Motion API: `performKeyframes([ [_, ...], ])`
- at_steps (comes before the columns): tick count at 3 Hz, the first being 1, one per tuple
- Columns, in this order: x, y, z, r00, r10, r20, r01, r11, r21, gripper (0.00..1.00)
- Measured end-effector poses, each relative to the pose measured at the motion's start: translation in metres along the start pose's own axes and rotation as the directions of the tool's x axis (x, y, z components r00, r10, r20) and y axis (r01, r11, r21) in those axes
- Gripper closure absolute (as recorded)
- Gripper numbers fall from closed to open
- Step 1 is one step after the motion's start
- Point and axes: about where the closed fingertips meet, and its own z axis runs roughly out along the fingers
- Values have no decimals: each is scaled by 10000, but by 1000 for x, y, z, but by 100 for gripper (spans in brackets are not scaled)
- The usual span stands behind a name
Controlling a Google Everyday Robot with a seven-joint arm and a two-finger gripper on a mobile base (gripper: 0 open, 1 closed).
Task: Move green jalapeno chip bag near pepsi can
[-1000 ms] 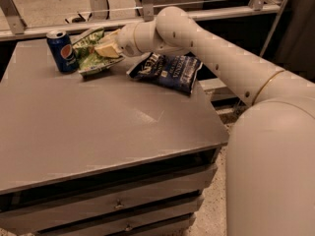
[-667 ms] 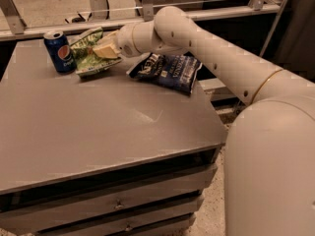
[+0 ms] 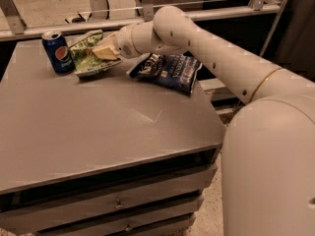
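The green jalapeno chip bag (image 3: 87,59) is at the table's far left, its left edge right next to the pepsi can (image 3: 58,52), which stands upright. My gripper (image 3: 105,51) reaches in from the right and is opening at the bag's right side, letting go of it tilted with its lower edge at the tabletop. The arm stretches across the back of the table.
A dark blue chip bag (image 3: 167,71) lies on the table just right of the gripper, under my arm. The grey table (image 3: 108,132) has drawers below its front edge. A rail and an office chair stand behind the table.
The gripper was shut and is now opening, letting go of the green bag beside the can, at the same height.
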Motion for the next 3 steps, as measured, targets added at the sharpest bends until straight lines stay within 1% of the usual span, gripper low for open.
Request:
performKeyframes([
  [1, 0, 0, 2, 10000, 40, -28, -41, 9999, -123, 14],
  [2, 1, 1, 2, 10000, 59, -60, -60, 9998, -178, 0],
  [3, -5, -1, -16, 9998, -215, -26, 215, 9997, 80, 0],
])
